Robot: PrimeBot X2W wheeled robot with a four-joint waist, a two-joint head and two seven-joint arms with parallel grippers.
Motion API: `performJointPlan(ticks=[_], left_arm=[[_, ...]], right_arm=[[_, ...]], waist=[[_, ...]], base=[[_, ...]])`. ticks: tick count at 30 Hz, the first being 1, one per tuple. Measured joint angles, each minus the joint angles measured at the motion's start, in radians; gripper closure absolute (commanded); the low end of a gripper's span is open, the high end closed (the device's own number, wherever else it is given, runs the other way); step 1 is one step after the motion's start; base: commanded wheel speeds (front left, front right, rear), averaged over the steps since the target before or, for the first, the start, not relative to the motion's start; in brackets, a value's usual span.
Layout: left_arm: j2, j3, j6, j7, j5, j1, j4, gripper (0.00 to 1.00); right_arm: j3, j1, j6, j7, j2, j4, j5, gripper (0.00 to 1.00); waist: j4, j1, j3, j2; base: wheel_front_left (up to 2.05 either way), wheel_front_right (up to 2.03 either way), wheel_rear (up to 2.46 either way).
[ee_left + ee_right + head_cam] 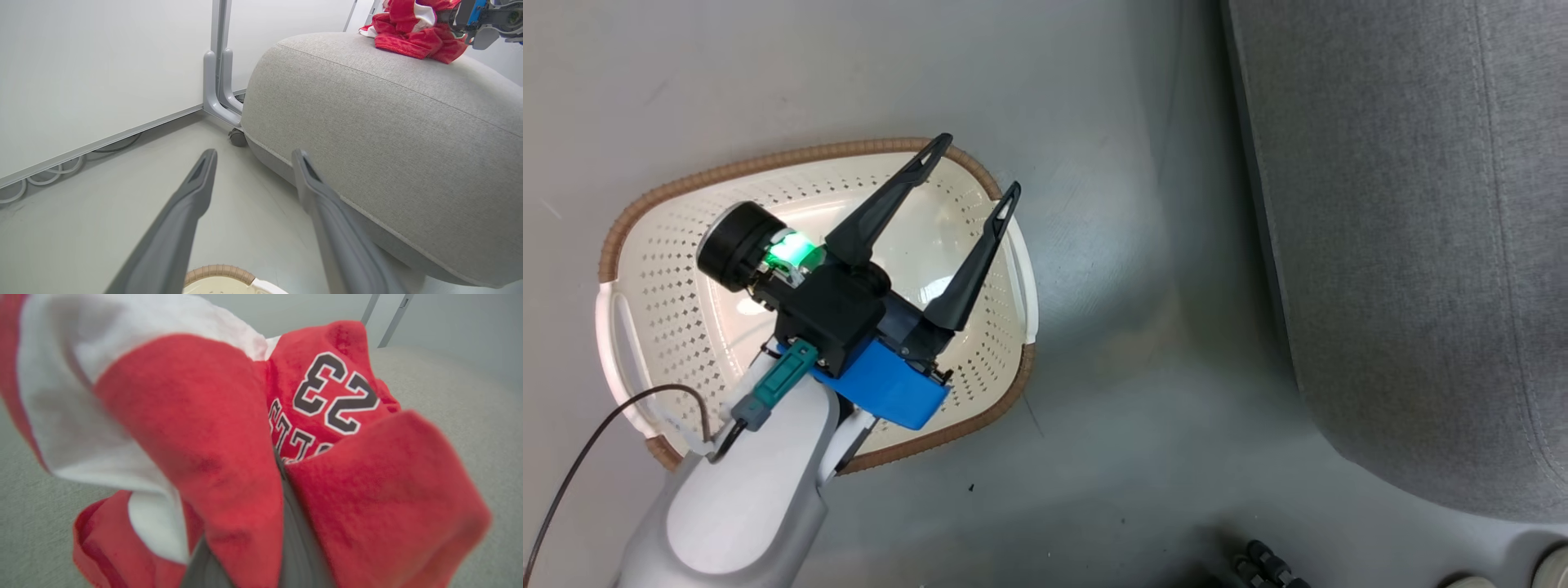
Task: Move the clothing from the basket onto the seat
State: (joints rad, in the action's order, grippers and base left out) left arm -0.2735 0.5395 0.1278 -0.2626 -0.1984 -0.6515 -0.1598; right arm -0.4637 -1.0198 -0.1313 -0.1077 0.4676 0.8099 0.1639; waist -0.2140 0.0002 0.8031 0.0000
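While left gripper (978, 164) hangs open over the basket (662, 310), right gripper (282, 486) clamps clothing (229, 428) on the seat (388, 122).

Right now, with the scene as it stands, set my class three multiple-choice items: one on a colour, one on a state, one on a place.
1. What colour is the rim of the basket?
A blue
B brown
C red

2. How does the left gripper stand?
A open
B shut tight
C shut on the rim

3. Where does the clothing lie?
A in the basket
B on the floor
C on the seat

Answers:
1 B: the head view shows a brown woven-look band round the cream basket.
2 A: its two dark fingers stand spread apart above the basket, with nothing between them.
3 C: the left wrist view shows the red heap resting on top of the grey seat, and the basket's inside is bare.
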Motion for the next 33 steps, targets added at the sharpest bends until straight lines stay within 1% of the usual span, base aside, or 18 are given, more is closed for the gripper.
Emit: performJointPlan(ticks=[2,3,4,8,13,17,22,26,27,30,33], left_arm=[[0.006,0.005,0.000,0.000,-0.001,0.000,-0.006,0.00],[0.010,0.005,0.000,0.000,-0.003,0.000,-0.008,0.00],[0.014,0.005,0.000,0.000,-0.005,0.000,-0.011,0.00],[0.035,-0.003,0.000,0.000,-0.021,0.018,-0.027,0.00],[0.071,-0.030,0.000,0.000,-0.045,0.087,-0.049,0.00],[0.107,-0.052,0.000,0.000,-0.061,0.151,-0.074,0.00],[0.141,-0.088,0.000,0.000,-0.078,0.241,-0.104,0.00],[0.157,-0.142,0.000,0.000,-0.092,0.313,-0.120,0.00],[0.163,-0.170,0.000,0.000,-0.096,0.353,-0.123,0.00],[0.169,-0.210,0.000,0.000,-0.099,0.406,-0.125,0.00],[0.177,-0.245,0.000,0.000,-0.099,0.447,-0.124,0.00]], right_arm=[[0.000,-0.007,0.000,0.000,-0.002,0.014,-0.011,0.56],[0.001,-0.008,0.000,0.000,-0.003,0.020,-0.016,0.13],[0.003,-0.008,0.000,-0.002,-0.003,0.024,-0.021,0.00],[0.028,-0.002,0.000,-0.011,-0.006,0.026,-0.036,0.00],[0.088,0.075,0.000,-0.009,-0.010,0.006,-0.054,0.00],[0.131,0.143,0.000,-0.007,-0.011,-0.042,-0.039,0.00],[0.183,0.284,0.000,0.003,-0.028,-0.119,-0.031,0.00],[0.216,0.405,0.000,0.019,-0.061,-0.200,-0.028,0.00],[0.223,0.469,0.000,0.026,-0.077,-0.242,-0.028,0.00],[0.228,0.563,0.000,0.034,-0.104,-0.313,-0.030,0.00],[0.231,0.653,0.000,0.043,-0.148,-0.382,-0.041,0.00]], waist=[[-0.001,0.0000,-0.012,0.0000],[-0.001,0.0000,-0.019,0.0000],[-0.001,-0.0001,-0.027,0.0000],[0.002,-0.0001,-0.076,0.0000],[0.010,-0.0003,-0.167,0.0000],[0.024,-0.0004,-0.256,0.0000],[0.051,-0.0005,-0.376,0.0000],[0.080,-0.0006,-0.473,0.0000],[0.096,-0.0006,-0.519,0.0000],[0.122,-0.0007,-0.583,0.0000],[0.153,-0.0006,-0.637,0.0000]], base=[[0.00,0.00,0.00],[0.00,0.00,0.00],[0.00,0.00,0.00],[0.00,0.00,0.00],[0.00,0.00,0.00],[0.00,0.00,0.00],[0.00,0.00,0.00],[0.00,0.00,0.00],[0.00,0.00,0.00],[0.00,0.00,0.00],[0.00,0.00,0.00]])
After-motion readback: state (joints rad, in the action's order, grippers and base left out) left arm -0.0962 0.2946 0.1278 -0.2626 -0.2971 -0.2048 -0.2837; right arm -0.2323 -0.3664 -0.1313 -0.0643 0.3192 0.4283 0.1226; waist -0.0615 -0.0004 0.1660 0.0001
